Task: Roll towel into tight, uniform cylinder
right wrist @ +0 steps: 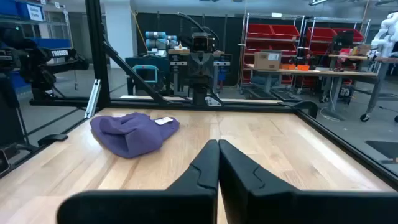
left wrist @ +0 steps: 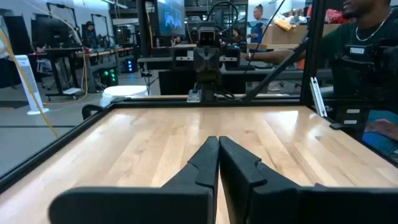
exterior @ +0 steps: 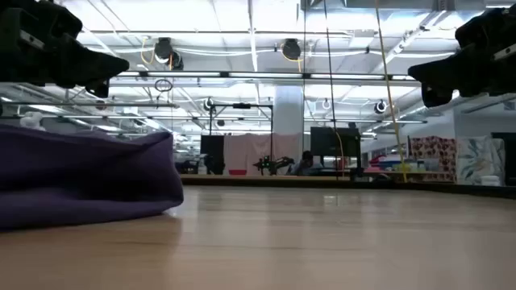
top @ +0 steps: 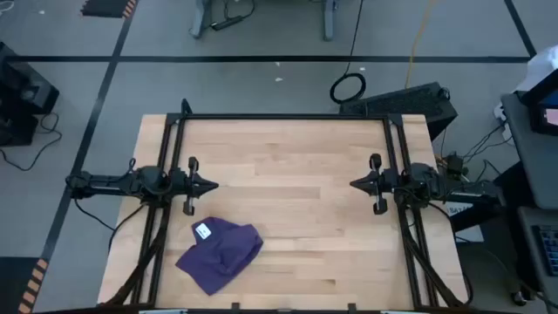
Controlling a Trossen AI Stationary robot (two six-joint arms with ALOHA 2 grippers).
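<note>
At seven o'clock on pale wooden tabletop (top: 296,201): lying crumpled, small purple cloth towel (top: 220,254), white tag up. Hovering at nine and three o'clock: left gripper (top: 212,185), right gripper (top: 355,184), jaws pressed together, holding nothing.

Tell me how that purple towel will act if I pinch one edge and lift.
The towel lies crumpled with soft folds, so it will likely droop limply. It looks thin, probably light. Pushed on the bare wooden table, it would likely bunch rather than slide flat.
</note>
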